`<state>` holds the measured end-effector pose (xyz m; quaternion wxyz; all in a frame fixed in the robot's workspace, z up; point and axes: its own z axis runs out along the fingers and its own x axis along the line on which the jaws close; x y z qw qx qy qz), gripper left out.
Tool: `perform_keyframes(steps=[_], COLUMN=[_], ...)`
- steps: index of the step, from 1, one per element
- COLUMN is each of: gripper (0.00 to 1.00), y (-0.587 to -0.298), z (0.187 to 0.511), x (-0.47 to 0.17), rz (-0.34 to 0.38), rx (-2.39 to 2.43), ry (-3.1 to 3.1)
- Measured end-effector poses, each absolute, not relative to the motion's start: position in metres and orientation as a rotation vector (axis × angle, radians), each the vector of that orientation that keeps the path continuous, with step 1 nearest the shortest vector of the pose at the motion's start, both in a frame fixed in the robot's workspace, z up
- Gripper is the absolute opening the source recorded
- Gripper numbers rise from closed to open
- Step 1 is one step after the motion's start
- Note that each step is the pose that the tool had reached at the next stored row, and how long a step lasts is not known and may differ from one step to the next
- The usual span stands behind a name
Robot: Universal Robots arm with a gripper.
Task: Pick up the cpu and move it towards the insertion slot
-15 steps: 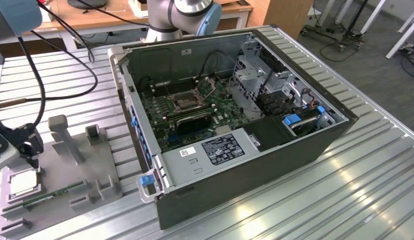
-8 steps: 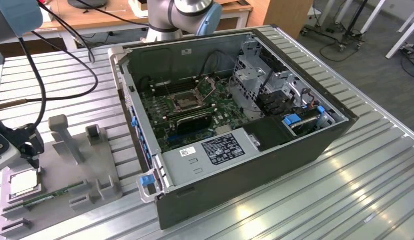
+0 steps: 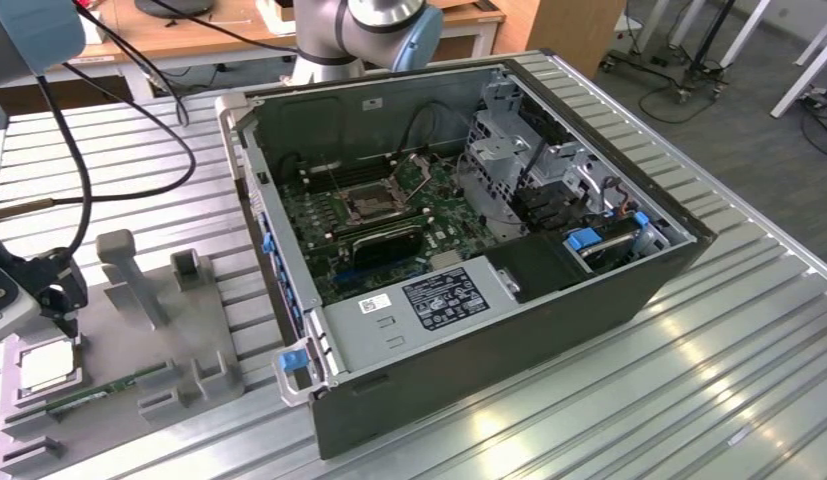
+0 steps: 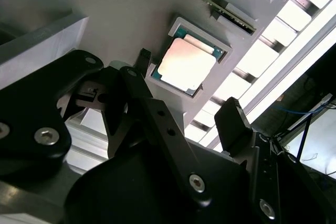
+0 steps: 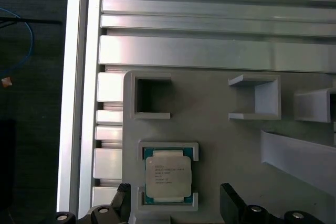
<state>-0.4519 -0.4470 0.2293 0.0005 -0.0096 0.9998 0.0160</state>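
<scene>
Slatted desk (image 3: 747, 330), grey tray (image 5: 220, 145): cpu (image 5: 168, 176) seated flat.
My tool (image 5: 174, 190) open, straddling cpu from above, chip centred betw. tips; no grip yet.

The cpu (image 5: 168, 177) is seated in a recess (image 5: 168, 144) at the tray's (image 5: 220, 145) edge, apparently near the worktop's (image 5: 210, 53) corner.

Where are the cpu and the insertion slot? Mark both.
cpu (image 5: 168, 176), first wrist view, middle of its pale top.
insertion slot (image 3: 370, 200), exterior view, centre of the dark socket.
</scene>
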Motion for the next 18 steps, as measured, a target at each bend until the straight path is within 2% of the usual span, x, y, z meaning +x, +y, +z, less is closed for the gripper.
perform_keyframes(steps=[18], gripper=[0.76], y=[-0.447], z=[0.215], x=[-0.452], rz=[0.05], rx=[-0.03], ry=[3.14])
